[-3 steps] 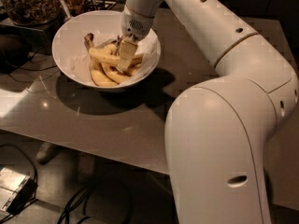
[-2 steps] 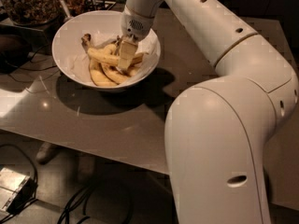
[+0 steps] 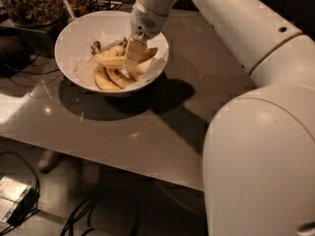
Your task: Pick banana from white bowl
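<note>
- upper left corner: glass jar with dark, crumbly contents (image 3: pixel 29 4), standing behind the bowl at the table's far edge.
- lower left corner: small grey metal box (image 3: pixel 12 196) on the floor, with black cables (image 3: pixel 93 211) looping beside it.
- upper left of centre: large round white bowl with flaring sides (image 3: pixel 74 41), resting on the glossy grey tabletop (image 3: pixel 123 132) and casting a dark shadow to its lower right.
- inside the bowl, right half: long, nearly straight pale-yellow banana with brown marks (image 3: pixel 109 59), lying roughly level on top of the other fruit, its tapered tip toward the right rim.
- beneath it: shorter, curved yellow bananas (image 3: pixel 106 80), against the near wall of the bowl.
- upper centre: pale two-finger gripper (image 3: pixel 132 58), lowered into the bowl and down on the long banana at about its middle; cannot tell whether it is closed on the fruit.
- upper right to lower right: smooth white robot arm (image 3: pixel 236 28), running from the gripper back to a bulky white shell filling the lower right.
</note>
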